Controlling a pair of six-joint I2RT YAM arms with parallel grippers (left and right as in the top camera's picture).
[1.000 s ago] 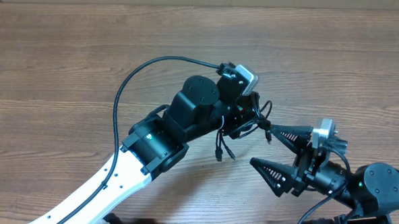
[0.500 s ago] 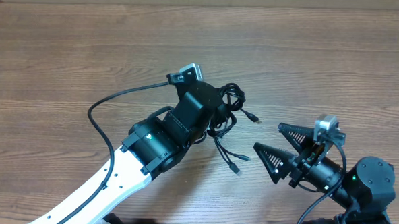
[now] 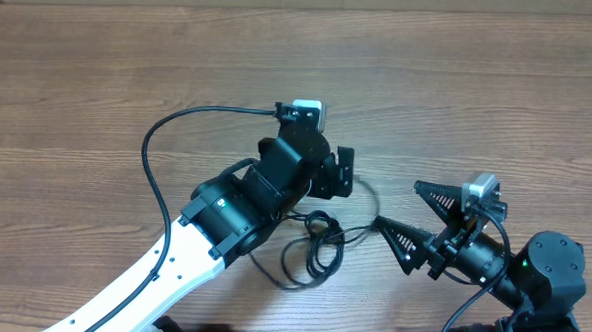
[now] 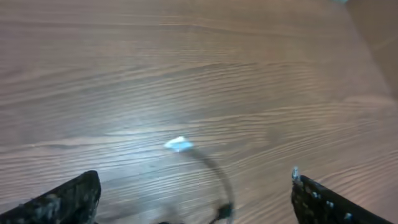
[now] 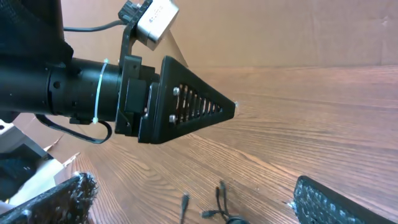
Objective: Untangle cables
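On the brown wood-grain surface (image 3: 90, 77), the cables (image 3: 316, 245) lie in loose loops at 6 o'clock from the left claw (image 4: 194, 179), which gapes wide and empty like the right claw (image 3: 397, 205).

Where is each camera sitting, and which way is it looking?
Overhead: above the table, looking straight down on the left arm, right arm, left gripper, right gripper and the cables.
Left wrist: on the left arm, tilted down at the wood; the left fingers sit in the bottom corners, the cables blurred between.
Right wrist: on the right arm, looking low across the table at the left arm; the right fingers sit in the bottom corners.
Shared: every view shows the cables.
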